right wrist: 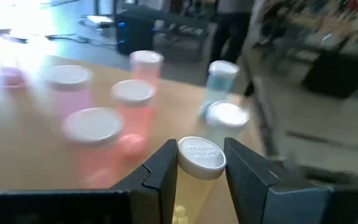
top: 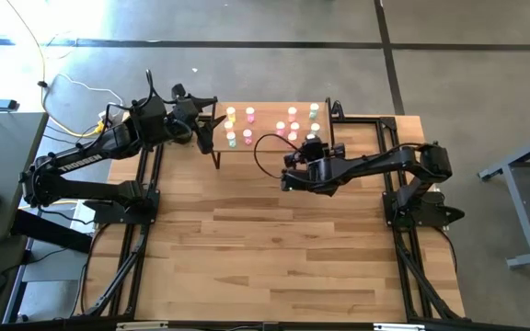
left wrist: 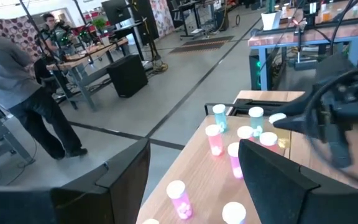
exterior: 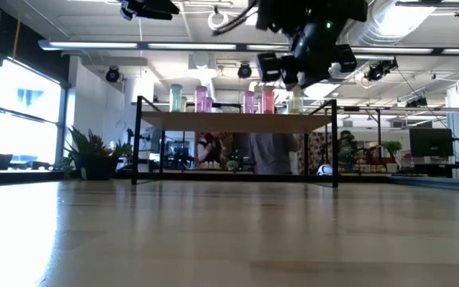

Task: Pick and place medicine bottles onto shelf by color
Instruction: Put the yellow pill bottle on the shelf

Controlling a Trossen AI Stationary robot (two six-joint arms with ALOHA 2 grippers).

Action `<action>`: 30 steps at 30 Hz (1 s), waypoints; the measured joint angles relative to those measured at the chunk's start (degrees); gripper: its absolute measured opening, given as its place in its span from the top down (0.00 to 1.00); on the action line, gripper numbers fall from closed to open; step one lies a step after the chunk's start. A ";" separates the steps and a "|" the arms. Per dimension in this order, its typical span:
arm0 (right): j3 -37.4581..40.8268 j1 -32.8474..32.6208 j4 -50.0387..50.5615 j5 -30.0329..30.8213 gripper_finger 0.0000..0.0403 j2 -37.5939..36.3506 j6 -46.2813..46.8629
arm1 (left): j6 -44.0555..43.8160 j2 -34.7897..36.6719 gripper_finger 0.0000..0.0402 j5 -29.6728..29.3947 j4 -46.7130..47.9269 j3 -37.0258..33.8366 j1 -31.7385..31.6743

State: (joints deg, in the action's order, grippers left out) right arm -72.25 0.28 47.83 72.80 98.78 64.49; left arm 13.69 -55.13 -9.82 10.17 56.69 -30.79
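The right gripper (right wrist: 201, 171) pinches a yellow bottle (right wrist: 199, 163) between its two fingers, just under the pale cap. The bottle stands upright, long axis vertical, cap up, and it hangs over the near edge of the shelf (top: 265, 145). In the high view this gripper (top: 294, 147) sits at the shelf's right half, the arm reaching in from the right.

Past the held bottle, other bottles (right wrist: 133, 102) stand upright on the shelf top, caps up: pink ones in a cluster, pale green-blue ones beyond. From above they form two groups (top: 291, 125), one toward each end of the shelf.

The left gripper (top: 208, 124) hovers at the shelf's left end, fingers spread with nothing between them; pink bottles (left wrist: 215, 138) stand beyond its fingers.

In the room beyond, a person (left wrist: 23, 93) stands by a workbench.
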 joint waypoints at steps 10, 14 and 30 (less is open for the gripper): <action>0.00 -1.17 -8.84 -0.01 0.74 -7.08 -8.99 | -0.02 0.00 0.41 0.02 0.17 0.00 0.00; 0.00 -1.19 -12.66 2.08 0.74 -9.86 -13.20 | -0.02 0.00 0.41 0.17 0.31 -0.01 -0.11; 0.00 4.60 -38.67 -13.58 0.74 -15.78 -43.67 | -6.27 -7.83 0.41 12.48 -2.69 -0.02 -2.90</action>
State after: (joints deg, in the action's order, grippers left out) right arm -72.25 4.88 9.16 59.22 83.00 20.82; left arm 7.42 -62.97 2.66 7.48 56.66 -33.68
